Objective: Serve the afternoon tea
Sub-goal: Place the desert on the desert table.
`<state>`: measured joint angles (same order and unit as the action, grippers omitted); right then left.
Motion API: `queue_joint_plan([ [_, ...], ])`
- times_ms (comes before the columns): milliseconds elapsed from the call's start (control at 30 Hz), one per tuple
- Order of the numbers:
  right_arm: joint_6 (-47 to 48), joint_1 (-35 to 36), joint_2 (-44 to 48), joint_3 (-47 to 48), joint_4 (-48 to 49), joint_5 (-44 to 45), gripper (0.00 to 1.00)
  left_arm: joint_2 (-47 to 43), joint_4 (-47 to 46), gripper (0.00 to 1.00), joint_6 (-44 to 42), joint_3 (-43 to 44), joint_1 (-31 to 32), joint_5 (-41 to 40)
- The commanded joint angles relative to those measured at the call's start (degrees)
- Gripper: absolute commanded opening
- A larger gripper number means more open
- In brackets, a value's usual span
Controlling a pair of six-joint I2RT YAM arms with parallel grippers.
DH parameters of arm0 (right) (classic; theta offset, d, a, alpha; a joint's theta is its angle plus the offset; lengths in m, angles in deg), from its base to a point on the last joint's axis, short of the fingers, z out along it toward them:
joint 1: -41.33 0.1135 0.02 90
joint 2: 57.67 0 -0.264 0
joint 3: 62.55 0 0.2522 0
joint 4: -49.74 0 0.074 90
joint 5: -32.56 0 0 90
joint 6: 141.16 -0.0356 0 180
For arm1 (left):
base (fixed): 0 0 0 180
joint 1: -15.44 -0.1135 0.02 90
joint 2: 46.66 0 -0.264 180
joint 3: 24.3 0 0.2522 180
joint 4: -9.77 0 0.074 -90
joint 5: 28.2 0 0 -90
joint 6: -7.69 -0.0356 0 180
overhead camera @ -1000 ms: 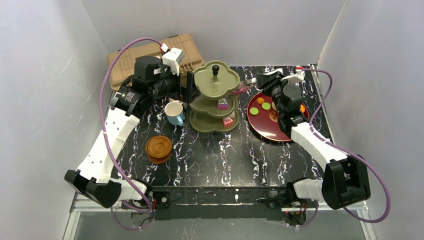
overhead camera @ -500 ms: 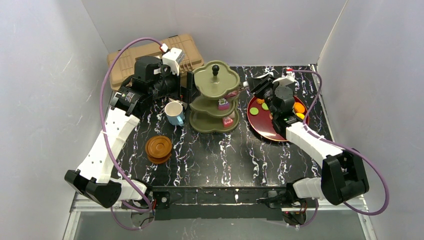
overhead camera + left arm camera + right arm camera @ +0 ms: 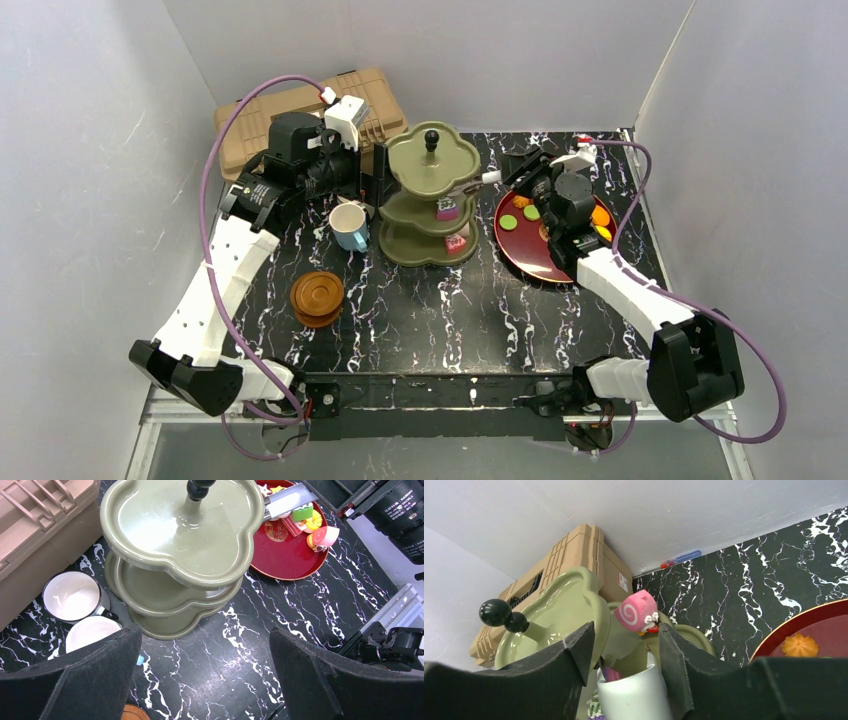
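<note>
Watching R arm at the cake stand

R gripper [image 3: 625,630]: fingers either side of white serving tool handle, not pinching pink roll cake. Roll looks to rest on mid tier of stand [image 3: 410,165], near rim. L gripper [image 3: 205,635] spread wide, empty, above stand and mugs [image 3: 72,595]. Roll prob. light, stiff, round, so could roll off. Best hold: across flat swirl ends, gentle squeeze.

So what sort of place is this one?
Probably a lab robot cell, not a real café: bare white panels box in a marble-pattern tabletop set with an olive tiered stand and toy cakes on a red tray.
</note>
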<state>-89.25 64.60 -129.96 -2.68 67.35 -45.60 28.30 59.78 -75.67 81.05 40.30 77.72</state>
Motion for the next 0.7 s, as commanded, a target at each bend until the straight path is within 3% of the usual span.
queue_joint_plan([
  [0,1.1,0.1,2.4,2.0,1.1,1.0,0.55,-2.6,-0.1,0.98,-0.1,0.3,-0.3,1.0],
  [300,1.2,-1.0,6.1,1.9,-2.8,1.5,0.35,-2.8,-0.4,0.98,0.0,-0.1,-0.3,1.1],
  [667,1.8,-2.1,11.0,1.8,-7.1,2.7,0.35,-2.9,-0.5,0.98,0.1,-0.2,-0.2,1.4],
])
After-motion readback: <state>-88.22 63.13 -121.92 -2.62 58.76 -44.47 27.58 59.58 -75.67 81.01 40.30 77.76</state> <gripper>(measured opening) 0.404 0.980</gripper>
